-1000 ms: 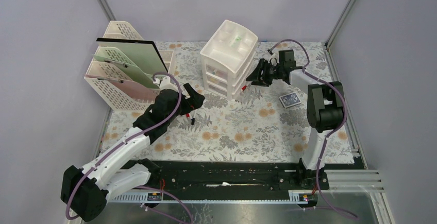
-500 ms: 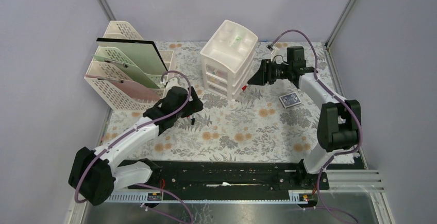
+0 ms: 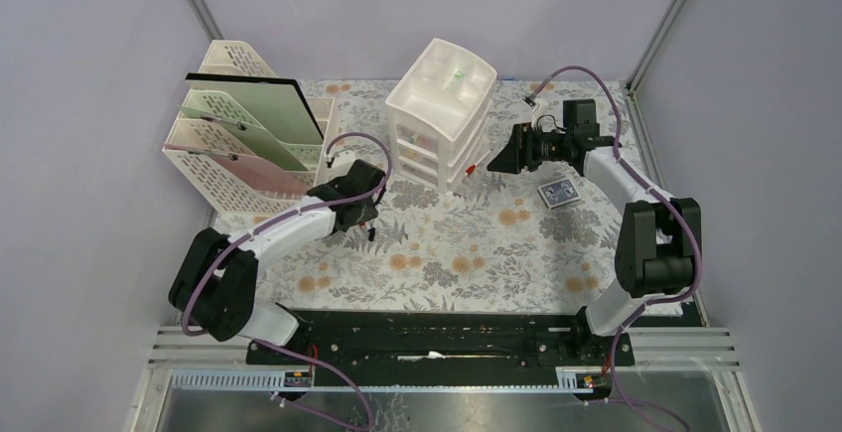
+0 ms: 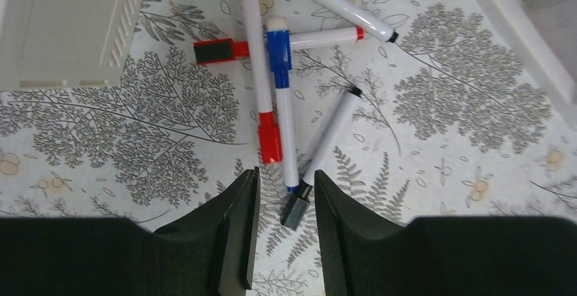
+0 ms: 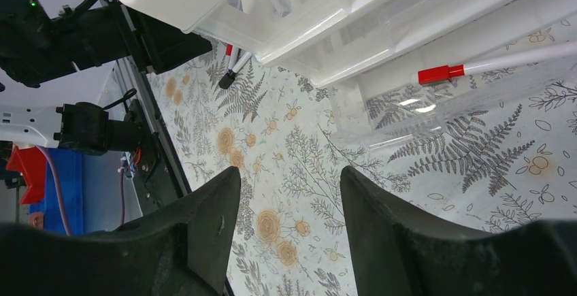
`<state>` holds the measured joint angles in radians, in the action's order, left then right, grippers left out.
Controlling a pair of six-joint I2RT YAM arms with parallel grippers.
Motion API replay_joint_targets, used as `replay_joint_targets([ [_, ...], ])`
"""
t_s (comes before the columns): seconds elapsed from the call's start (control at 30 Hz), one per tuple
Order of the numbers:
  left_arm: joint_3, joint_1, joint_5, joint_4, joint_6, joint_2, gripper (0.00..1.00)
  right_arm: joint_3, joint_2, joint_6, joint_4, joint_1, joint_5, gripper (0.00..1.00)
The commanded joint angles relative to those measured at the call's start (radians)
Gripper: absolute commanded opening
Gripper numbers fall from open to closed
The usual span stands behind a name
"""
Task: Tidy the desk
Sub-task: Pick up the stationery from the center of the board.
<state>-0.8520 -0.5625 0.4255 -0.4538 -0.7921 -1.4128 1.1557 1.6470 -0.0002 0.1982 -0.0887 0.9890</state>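
Observation:
The desk (image 3: pixel 477 253) is covered in a pale fern-and-flower cloth. Several markers lie loose on it in front of the file rack: a red one (image 4: pixel 255 71), a blue one (image 4: pixel 282 105) and a white one with a black cap (image 4: pixel 326 153). My left gripper (image 4: pixel 284 180) hangs low over them. Its jaws are narrowed but apart, with the blue marker's tip and the black cap lying between them, untouched. My right gripper (image 5: pixel 289 180) is open and empty. It faces the white drawer unit (image 3: pixel 442 104), whose clear bottom drawer holds a red-capped marker (image 5: pixel 476 67).
A cream lattice file rack (image 3: pixel 248 144) with folders stands at the back left; its base (image 4: pixel 61 24) is close to the markers. A small card pack (image 3: pixel 559 193) lies right of the drawer unit. Metal rails frame the desk.
My left arm has stretched out and dropped over the markers, and its jaws have narrowed round their ends. The right gripper has risen beside the drawer unit.

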Motion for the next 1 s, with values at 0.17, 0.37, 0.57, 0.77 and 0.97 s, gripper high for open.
replay_joint_targets([
  [0.17,-0.049,0.038,0.093,0.037,0.051,-0.074,0.37,-0.012,-0.009,-0.008,-0.028,0.004,0.023,0.63],
  [0.37,-0.053,0.078,0.063,0.082,0.081,-0.112,0.33,-0.017,-0.010,-0.006,-0.036,0.006,0.026,0.63],
  [0.57,-0.071,0.096,0.015,0.112,0.107,-0.158,0.30,-0.019,-0.013,-0.006,-0.037,0.006,0.028,0.63],
  [0.77,-0.073,0.109,-0.001,0.133,0.118,-0.182,0.29,-0.033,-0.023,-0.006,-0.049,0.007,0.027,0.63],
  [0.97,-0.062,0.125,-0.031,0.153,0.119,-0.201,0.27,-0.043,-0.032,-0.006,-0.057,0.009,0.028,0.63],
])
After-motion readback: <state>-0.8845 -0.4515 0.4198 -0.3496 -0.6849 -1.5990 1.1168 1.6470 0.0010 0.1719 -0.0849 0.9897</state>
